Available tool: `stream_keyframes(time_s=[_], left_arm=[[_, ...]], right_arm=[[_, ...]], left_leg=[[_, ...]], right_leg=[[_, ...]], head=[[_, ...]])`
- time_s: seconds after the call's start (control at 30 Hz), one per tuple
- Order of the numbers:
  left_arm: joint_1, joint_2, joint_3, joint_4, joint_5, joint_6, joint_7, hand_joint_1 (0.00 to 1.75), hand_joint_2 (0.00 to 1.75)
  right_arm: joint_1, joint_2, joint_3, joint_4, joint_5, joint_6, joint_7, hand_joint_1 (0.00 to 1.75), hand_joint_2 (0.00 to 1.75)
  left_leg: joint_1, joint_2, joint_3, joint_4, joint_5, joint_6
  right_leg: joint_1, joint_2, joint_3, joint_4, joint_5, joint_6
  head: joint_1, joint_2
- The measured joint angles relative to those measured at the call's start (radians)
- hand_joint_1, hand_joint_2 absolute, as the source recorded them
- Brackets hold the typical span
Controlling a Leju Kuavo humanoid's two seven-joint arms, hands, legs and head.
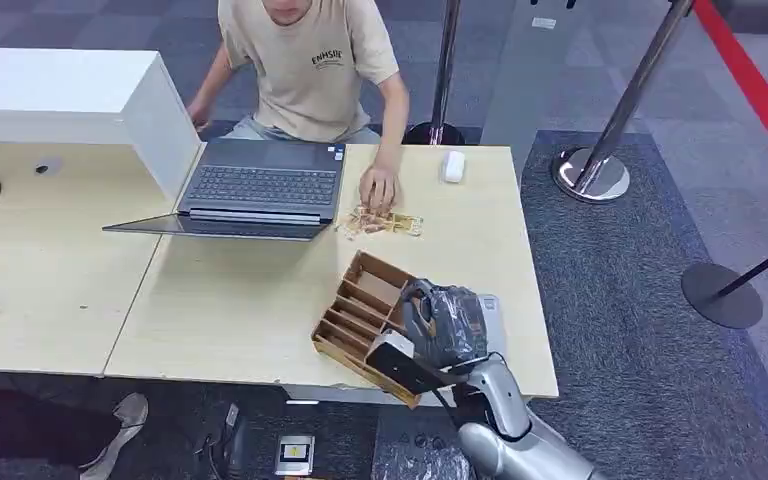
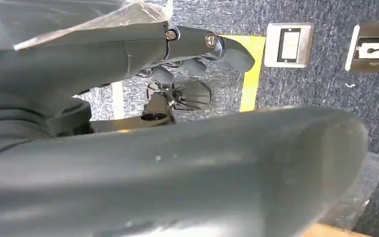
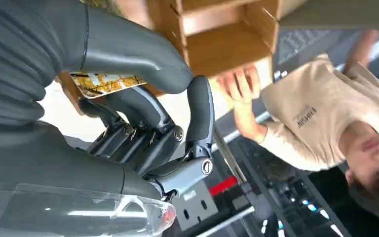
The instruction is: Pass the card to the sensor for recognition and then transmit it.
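Note:
My right hand (image 1: pixel 444 323) hovers at the table's near right corner, beside the wooden divider box (image 1: pixel 356 308) and over a flat white sensor pad (image 1: pixel 490 312). In the right wrist view a card with a yellow-brown print (image 3: pixel 106 81) is pinched between the thumb and the dark fingers of my right hand (image 3: pixel 143 98). The head view hides the card under the hand. Behind it, the wooden divider box (image 3: pixel 217 44) has empty slots. My left hand (image 2: pixel 143 49) hangs over the floor with its fingers straight, holding nothing.
A person (image 1: pixel 310 60) sits across the table with one hand (image 1: pixel 378 188) on a loose pile of cards (image 1: pixel 385 222). An open laptop (image 1: pixel 255 185) lies at the middle, a white mouse (image 1: pixel 452 165) beyond. Stanchion posts (image 1: pixel 600 150) stand on the carpet to the right.

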State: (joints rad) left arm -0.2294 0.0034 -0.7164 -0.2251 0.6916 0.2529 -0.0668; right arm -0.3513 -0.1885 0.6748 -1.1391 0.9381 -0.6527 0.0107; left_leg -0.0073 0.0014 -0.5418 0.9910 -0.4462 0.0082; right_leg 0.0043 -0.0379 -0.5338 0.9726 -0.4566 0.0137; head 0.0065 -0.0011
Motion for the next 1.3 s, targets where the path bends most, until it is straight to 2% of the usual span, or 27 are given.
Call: stream_keyframes(time_s=[0.33,0.7,0.8,0.93,1.13,1.3], left_arm=[[0.000,0.000,0.000,-0.002,-0.016,-0.003,0.001,0.00,0.00],[0.000,-0.003,0.000,-0.002,-0.035,-0.019,-0.003,0.00,0.00],[0.000,-0.005,0.000,-0.002,-0.052,-0.028,-0.003,0.00,0.00],[-0.006,-0.011,-0.002,-0.002,-0.071,-0.035,0.004,0.00,0.00],[-0.012,-0.017,-0.003,-0.002,-0.083,-0.038,0.005,0.00,0.00],[-0.029,-0.028,-0.004,-0.005,-0.109,-0.041,0.024,0.00,0.00]], right_arm=[[-0.070,-0.002,-0.022,-0.068,-0.040,0.007,0.000,1.75,1.75],[-0.185,-0.011,-0.031,-0.146,-0.031,0.064,0.010,1.75,1.75],[-0.237,-0.012,-0.034,-0.153,-0.091,0.079,0.001,1.75,1.75],[-0.338,-0.009,-0.039,-0.137,-0.175,0.106,-0.037,1.75,1.75],[-0.396,0.001,-0.045,-0.106,-0.219,0.116,-0.056,1.75,1.75],[-0.479,0.030,-0.045,0.009,-0.272,0.129,-0.115,1.75,1.75]], left_leg=[[0.000,0.001,0.000,0.000,0.000,0.000],[0.000,0.001,0.000,0.000,0.000,0.000],[0.000,0.002,0.000,0.000,0.000,0.000],[0.000,0.002,0.000,0.000,0.000,0.000],[0.000,0.001,-0.001,0.000,0.000,0.000],[0.000,0.001,-0.001,0.000,0.000,0.000]], right_leg=[[0.000,0.000,0.000,0.000,0.000,0.000],[0.000,0.000,0.000,0.000,0.000,0.000],[0.000,0.000,0.000,0.000,0.000,0.000],[0.000,0.000,0.000,0.000,0.000,0.000],[0.000,0.000,-0.001,0.000,0.000,0.000],[0.000,0.000,-0.001,0.000,0.000,0.000]], head=[[0.000,0.000],[0.000,0.000],[0.000,0.000],[0.000,0.000],[0.000,0.000],[0.000,0.000]])
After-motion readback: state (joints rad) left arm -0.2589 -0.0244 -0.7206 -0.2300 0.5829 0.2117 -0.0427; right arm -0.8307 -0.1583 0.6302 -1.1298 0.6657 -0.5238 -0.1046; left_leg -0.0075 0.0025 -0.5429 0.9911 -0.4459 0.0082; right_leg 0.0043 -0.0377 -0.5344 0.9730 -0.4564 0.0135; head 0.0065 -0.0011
